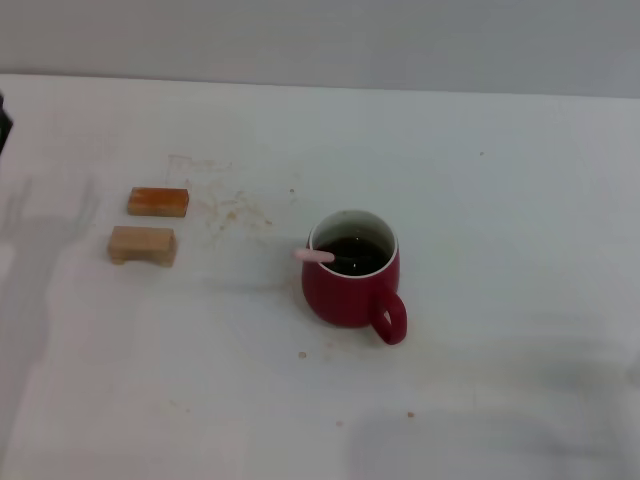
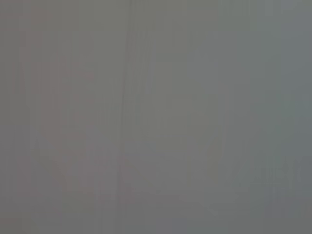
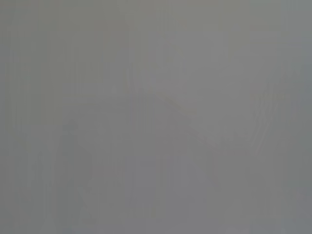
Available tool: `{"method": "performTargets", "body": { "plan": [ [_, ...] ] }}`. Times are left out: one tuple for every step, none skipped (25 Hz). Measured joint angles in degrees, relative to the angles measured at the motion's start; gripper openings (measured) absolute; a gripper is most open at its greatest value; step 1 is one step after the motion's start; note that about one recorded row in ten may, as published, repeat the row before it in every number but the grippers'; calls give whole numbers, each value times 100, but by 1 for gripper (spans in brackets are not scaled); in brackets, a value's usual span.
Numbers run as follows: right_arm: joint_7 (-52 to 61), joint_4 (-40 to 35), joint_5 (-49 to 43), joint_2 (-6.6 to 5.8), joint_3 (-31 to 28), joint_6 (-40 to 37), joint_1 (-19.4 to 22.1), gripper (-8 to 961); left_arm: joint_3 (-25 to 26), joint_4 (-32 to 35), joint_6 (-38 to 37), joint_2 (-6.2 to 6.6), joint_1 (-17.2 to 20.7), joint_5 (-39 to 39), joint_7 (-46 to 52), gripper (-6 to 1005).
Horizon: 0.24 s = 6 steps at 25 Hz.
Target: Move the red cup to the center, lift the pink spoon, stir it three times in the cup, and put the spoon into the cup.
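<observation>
The red cup (image 1: pixel 352 280) stands upright near the middle of the white table (image 1: pixel 500 200), its loop handle turned toward the front right. The pink spoon (image 1: pixel 314 256) rests inside the cup, its pale pink handle sticking out over the left rim; its bowl is hidden in the dark inside. Neither gripper shows in the head view. Both wrist views show only a plain grey surface, with no fingers and no objects.
An orange wooden block (image 1: pixel 158 201) and a tan wooden block (image 1: pixel 142 245) lie at the left of the table. Small crumbs and faint marks (image 1: pixel 232 208) are scattered between the blocks and the cup.
</observation>
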<state>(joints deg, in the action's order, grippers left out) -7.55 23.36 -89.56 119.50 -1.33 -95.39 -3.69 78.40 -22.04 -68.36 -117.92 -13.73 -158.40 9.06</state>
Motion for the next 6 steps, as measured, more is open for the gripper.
{"method": "performTargets", "body": {
  "plan": [
    [0, 0, 0, 0, 11, -15, 0, 0, -14, 90, -31, -4, 14, -9, -118, 798],
    [-2, -4, 0, -1, 35, -38, 0, 0, -42, 147, -80, -12, 57, -16, -294, 798],
    [-2, -4, 0, -1, 35, -38, 0, 0, -84, 182, -134, -25, 132, -24, -499, 798],
    [-4, -6, 0, -2, 45, -43, 0, 0, -115, 187, -153, -33, 181, -29, -585, 798],
    [-4, -7, 0, -2, 45, -45, 0, 0, -179, 180, -171, -40, 257, -33, -661, 798],
    [-4, -7, 0, -3, 46, -46, 0, 0, -208, 180, -174, -42, 280, -33, -670, 798]
  ]
}}
